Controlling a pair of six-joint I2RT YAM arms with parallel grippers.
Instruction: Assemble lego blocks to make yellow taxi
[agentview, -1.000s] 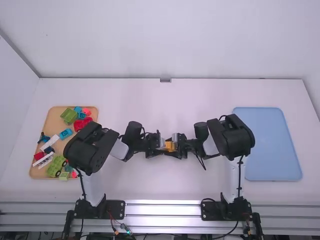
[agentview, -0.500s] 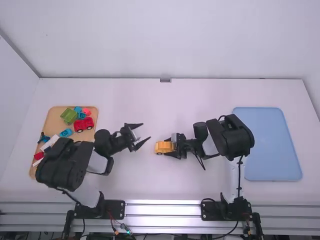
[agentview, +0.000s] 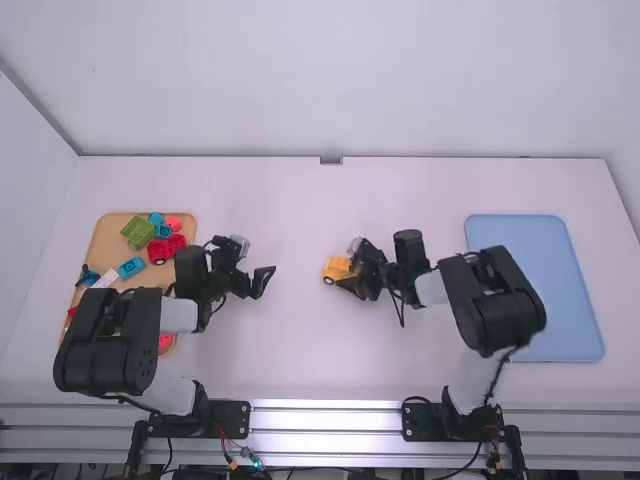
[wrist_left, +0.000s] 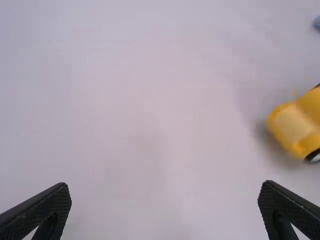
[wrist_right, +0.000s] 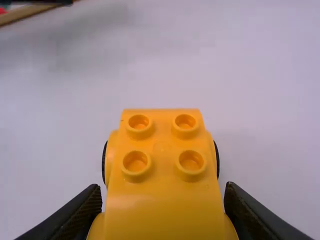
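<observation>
1. Near the middle of the white counter (agentview: 320, 370), the yellow car (agentview: 337, 266) sits in the right gripper (agentview: 347, 270); its jaws are clamped on the car's sides.
2. Four round studs top the car in the right wrist view, with black wheels at either side; it may be resting on the counter, but I cannot tell for certain.
3. Well apart from the car, over the counter just beside the wooden tray (agentview: 108, 237), is the left gripper (agentview: 257, 260); its jaws are wide apart, with nothing between them.
4. On the wooden tray lie a red car (agentview: 167, 249), a green block (agentview: 138, 231), a pink block (agentview: 174, 223) and a blue block (agentview: 131, 267); the left arm partly covers the tray.
5. At the counter's right side lies a blue tray (agentview: 560, 290); the right arm overlaps its near left part in the high view.
</observation>
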